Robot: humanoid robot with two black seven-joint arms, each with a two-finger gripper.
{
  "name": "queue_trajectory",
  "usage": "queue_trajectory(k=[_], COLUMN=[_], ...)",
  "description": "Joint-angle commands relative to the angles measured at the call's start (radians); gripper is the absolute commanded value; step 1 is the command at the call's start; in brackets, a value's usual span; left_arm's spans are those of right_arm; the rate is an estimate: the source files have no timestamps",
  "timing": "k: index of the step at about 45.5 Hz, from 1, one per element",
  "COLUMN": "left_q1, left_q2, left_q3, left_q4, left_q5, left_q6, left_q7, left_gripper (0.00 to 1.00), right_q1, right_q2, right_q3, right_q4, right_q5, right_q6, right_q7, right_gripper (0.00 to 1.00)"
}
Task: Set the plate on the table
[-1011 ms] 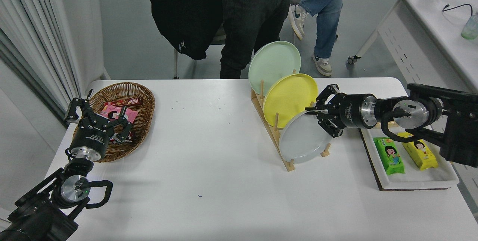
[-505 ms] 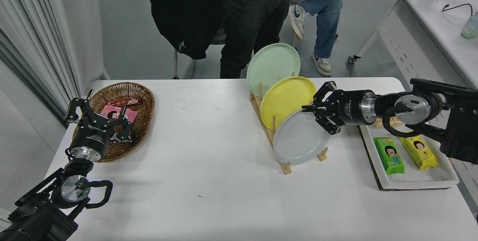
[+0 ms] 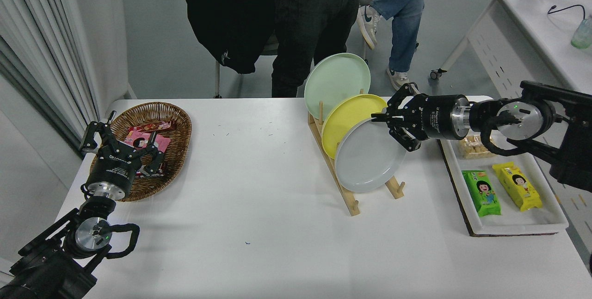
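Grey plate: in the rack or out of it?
Partly out. The right pincer grips the grey plate at its top rim, its lower edge raised above the rack base, near the pegs.

The round, light grey, matte plate with a low rim [image 3: 367,160] stands tilted on edge above the large white rectangular tabletop [image 3: 259,197], its upper right rim clamped by the right gripper [image 3: 386,121].
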Motion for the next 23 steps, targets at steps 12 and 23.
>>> queue_trajectory(k=[12, 23], left_q1=[0.000, 0.000], left_q2=[0.000, 0.000], left_q3=[0.000, 0.000], left_q4=[0.000, 0.000], left_q5=[0.000, 0.000], left_q6=[0.000, 0.000], left_q7=[0.000, 0.000], left_gripper=[0.98, 0.98], right_q1=[0.020, 0.123], right_q2=[-0.050, -0.050], right_q3=[0.121, 0.101], right_q4=[0.008, 0.005], right_q5=[0.007, 0.050], right_q6=[0.074, 0.066], right_q7=[-0.157, -0.181], right_gripper=[0.00, 0.00])
